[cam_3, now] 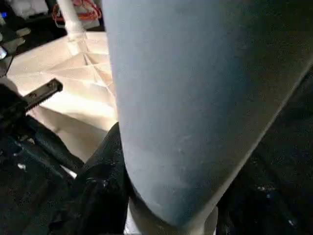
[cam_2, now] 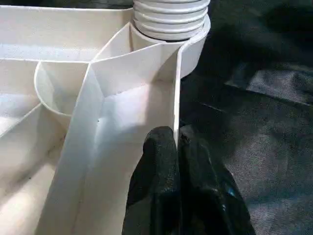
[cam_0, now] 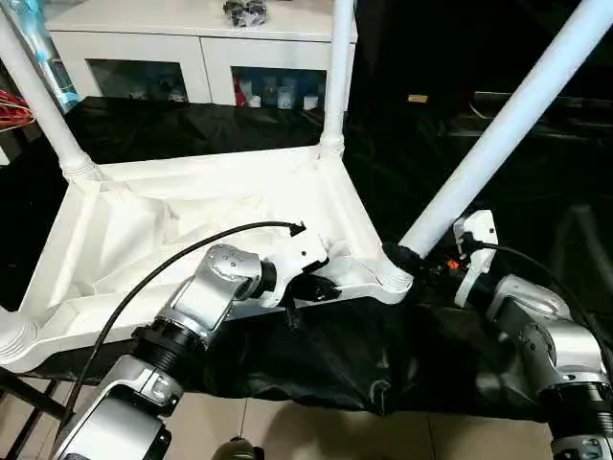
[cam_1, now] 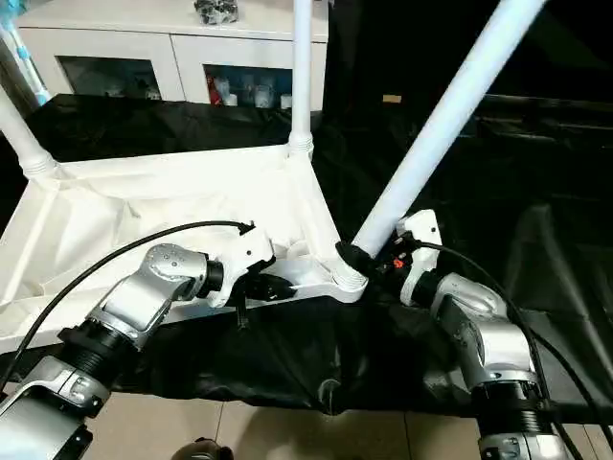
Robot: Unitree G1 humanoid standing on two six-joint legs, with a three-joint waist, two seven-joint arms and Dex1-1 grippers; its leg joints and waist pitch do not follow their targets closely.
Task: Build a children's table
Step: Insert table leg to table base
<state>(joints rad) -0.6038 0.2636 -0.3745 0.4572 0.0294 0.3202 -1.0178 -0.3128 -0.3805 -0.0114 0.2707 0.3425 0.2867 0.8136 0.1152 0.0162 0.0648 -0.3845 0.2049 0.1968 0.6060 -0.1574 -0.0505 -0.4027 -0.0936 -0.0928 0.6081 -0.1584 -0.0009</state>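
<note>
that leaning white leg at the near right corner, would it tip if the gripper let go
Probably. The leg leans well off upright, unlike the far one, so it looks only partly seated in its socket. Long and round, it would likely roll once down. The right gripper grips its base.

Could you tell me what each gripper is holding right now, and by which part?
The left gripper pinches the raised rim of the upturned white plastic tabletop. The right gripper clasps the base of the tilted white tapered leg near its corner socket.
</note>
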